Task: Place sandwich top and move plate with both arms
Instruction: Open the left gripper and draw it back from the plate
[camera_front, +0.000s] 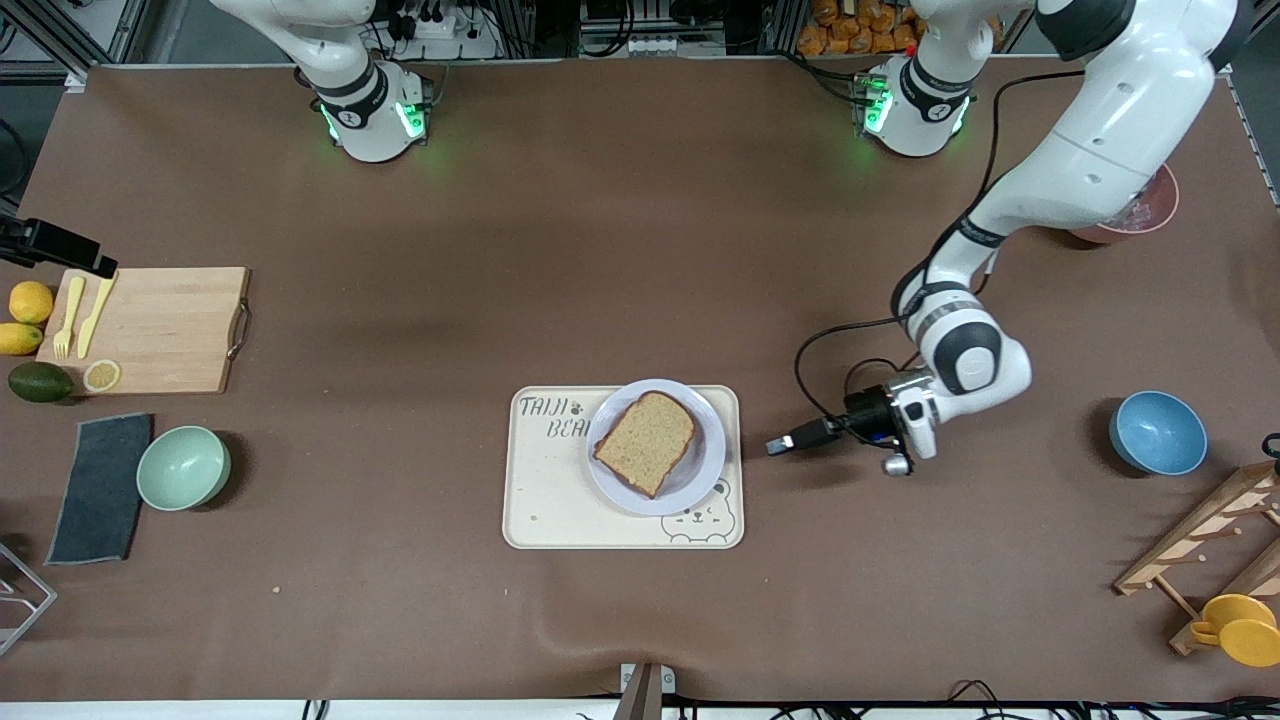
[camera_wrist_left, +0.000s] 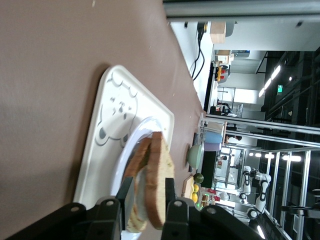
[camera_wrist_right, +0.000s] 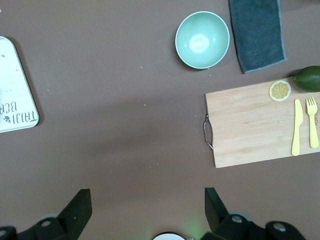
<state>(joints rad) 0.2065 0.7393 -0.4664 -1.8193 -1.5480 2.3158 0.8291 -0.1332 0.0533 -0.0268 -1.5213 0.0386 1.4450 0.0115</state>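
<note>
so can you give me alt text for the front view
A slice of bread lies on a pale round plate, which sits on a cream bear tray at the table's middle. The left end effector hovers low beside the tray, toward the left arm's end of the table. Bowls, a cutting board and fruit sit toward the table's ends.

Stacked bread slices (camera_wrist_left: 156, 185) on plate (camera_wrist_left: 131, 150)

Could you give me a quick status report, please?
Left gripper open, empty, low beside the tray. Right gripper open, waiting aloft. Sandwich top on the plate. Filling and a lower slice between them.
</note>
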